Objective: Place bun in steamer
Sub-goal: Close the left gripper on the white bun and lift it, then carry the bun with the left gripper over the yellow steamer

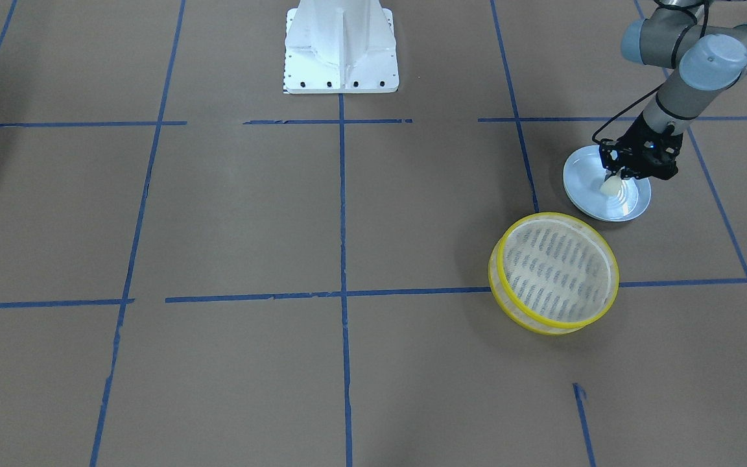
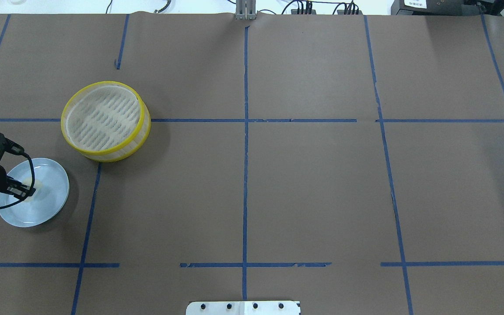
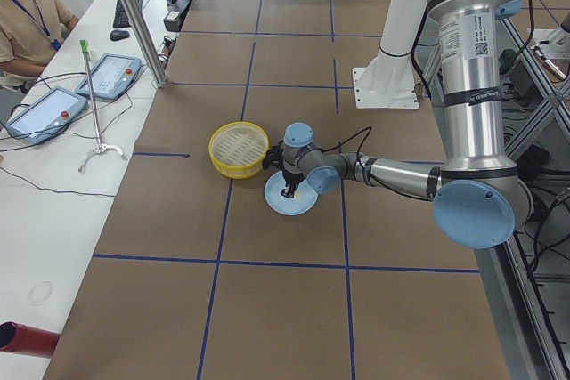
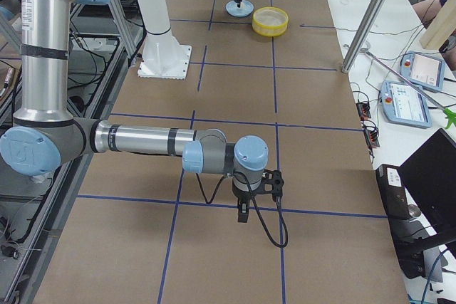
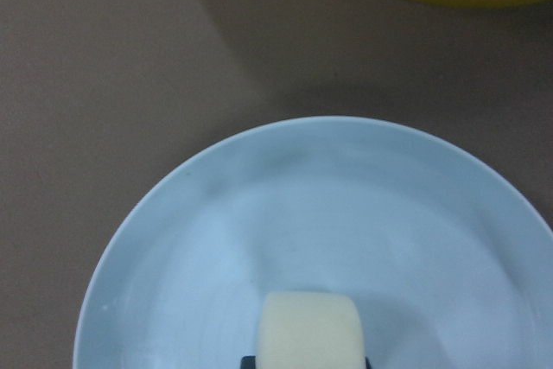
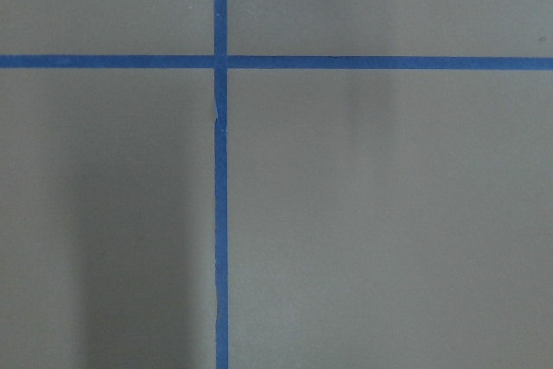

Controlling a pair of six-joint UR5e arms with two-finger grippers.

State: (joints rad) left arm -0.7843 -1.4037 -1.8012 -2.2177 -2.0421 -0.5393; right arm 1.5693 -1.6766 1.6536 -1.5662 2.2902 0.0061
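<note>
The bun (image 1: 611,185) is a small cream lump over the pale blue plate (image 1: 581,175). My left gripper (image 1: 614,176) is shut on it from above. In the left wrist view the bun (image 5: 311,331) sits between the fingers at the bottom edge, over the plate (image 5: 346,205). I cannot tell whether it touches the plate. The steamer (image 1: 495,275), with yellow rims and an empty slotted floor, stands beside the plate, towards the table's middle; it also shows in the overhead view (image 2: 103,156). My right gripper (image 4: 243,215) hangs over bare table far away; I cannot tell if it is open or shut.
The white robot base (image 1: 341,48) stands at the table's middle edge. Blue tape lines cross the brown table. Operators' tablets and cables (image 3: 53,104) lie on the side bench beyond the table.
</note>
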